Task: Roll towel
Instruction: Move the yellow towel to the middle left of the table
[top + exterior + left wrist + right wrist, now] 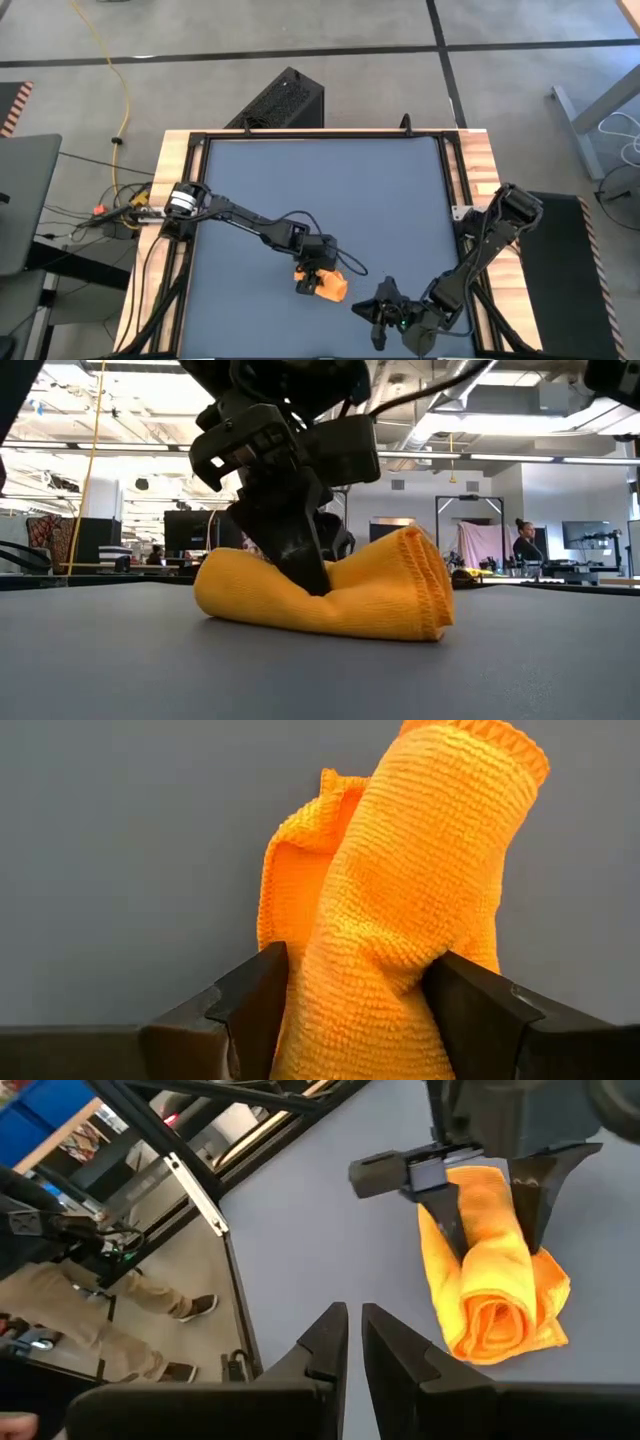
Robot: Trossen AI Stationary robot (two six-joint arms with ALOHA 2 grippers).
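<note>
You are seeing the towel (pixel 330 285) lying as a short roll on the gray table mat (pixel 320 190), near the mat's front edge and roughly midway along it. Your left gripper (pixel 318 268) is reaching down onto the towel, and its 2 fingers (pixel 250 1000) are straddling the roll, 1 on each side, pressing into the cloth so it is bulging between them; the gripper is closing on the towel. From the right wrist view the coiled end of the towel (pixel 495 1280) is facing the right arm, with a loose flap lying flat beneath the roll.

Your right gripper (pixel 380 318) is hovering just beside the towel, toward the mat's front right corner, touching nothing. Its fingers (pixel 330 1345) are standing nearly together, with only a thin slit between them.

Behind the towel, the whole back of the mat is lying open. The wooden table border (pixel 480 160) is running along both sides of the mat.
</note>
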